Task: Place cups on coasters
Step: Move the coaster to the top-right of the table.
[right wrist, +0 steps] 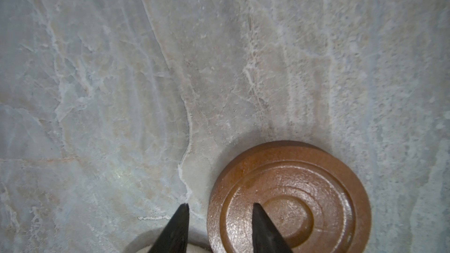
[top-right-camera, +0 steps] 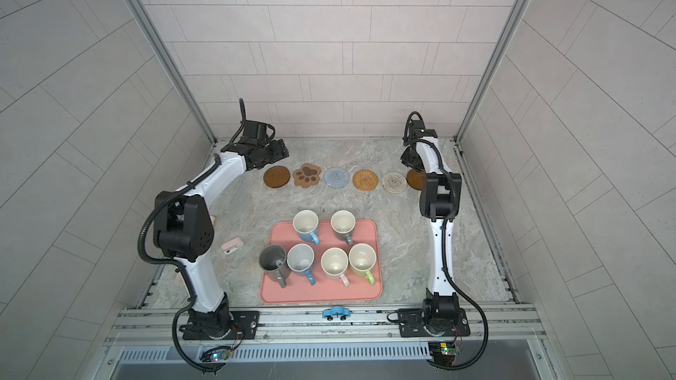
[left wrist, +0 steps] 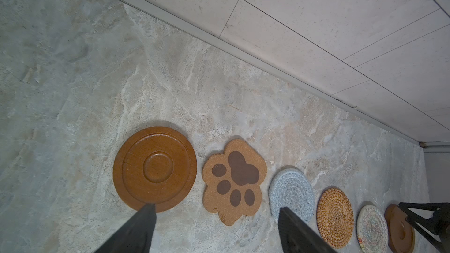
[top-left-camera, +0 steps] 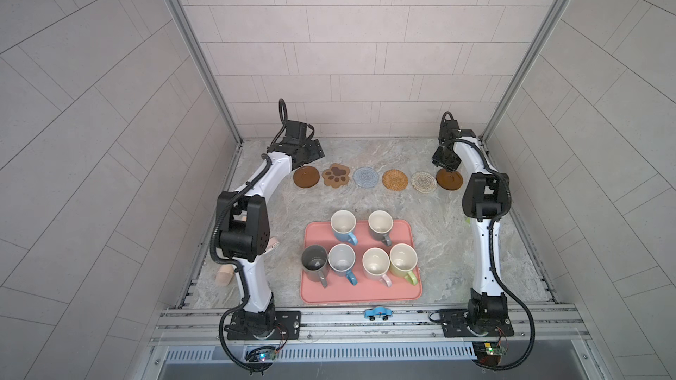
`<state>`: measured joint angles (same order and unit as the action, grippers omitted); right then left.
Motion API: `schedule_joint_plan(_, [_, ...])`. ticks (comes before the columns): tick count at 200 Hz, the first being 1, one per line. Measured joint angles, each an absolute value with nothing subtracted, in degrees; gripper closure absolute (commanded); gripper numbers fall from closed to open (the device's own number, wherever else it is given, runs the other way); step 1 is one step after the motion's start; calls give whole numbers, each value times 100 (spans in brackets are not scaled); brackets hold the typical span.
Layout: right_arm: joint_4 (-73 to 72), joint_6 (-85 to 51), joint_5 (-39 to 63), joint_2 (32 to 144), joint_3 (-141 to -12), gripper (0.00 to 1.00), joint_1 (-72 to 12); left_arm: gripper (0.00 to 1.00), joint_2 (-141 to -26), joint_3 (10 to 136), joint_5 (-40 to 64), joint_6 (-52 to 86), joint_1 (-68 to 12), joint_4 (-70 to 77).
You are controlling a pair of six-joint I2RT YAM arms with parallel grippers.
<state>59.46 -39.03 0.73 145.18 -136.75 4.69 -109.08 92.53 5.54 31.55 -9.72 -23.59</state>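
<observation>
Nothing placed yet: the dark grey mug (top-left-camera: 314,263), near blue mug (top-left-camera: 342,263), pale pink mug (top-left-camera: 376,265), light green mug (top-left-camera: 403,263), far blue mug (top-left-camera: 344,226) and grey-brown mug (top-left-camera: 380,226) all stand upright on the pink tray (top-left-camera: 362,296). They are well apart from the bare row of coasters by the back wall: left wooden disc (top-left-camera: 306,177), paw-print coaster (top-left-camera: 335,175), blue-grey knit coaster (top-left-camera: 365,177), rattan coaster (top-left-camera: 395,179), pale patterned coaster (top-left-camera: 423,181), right wooden disc (top-left-camera: 450,179). The left gripper (left wrist: 216,206) hangs released, jaws wide, over the row's left end. The right gripper (right wrist: 220,204), jaws parted and clamping nothing, straddles the right wooden disc's rim. All six placements appear left to do.
</observation>
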Motion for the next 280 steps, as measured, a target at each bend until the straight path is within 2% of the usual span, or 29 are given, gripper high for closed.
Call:
schedule_joint_plan(179, [5057,-4259,644,14636,-13703,57,558,14,-10908,9253,489,3155,-972,-2383])
schedule_joint_plan(280, [5083,-4327,690,14842,-13727,59,565,14,-10908,9253,489,3157,-972,-2386])
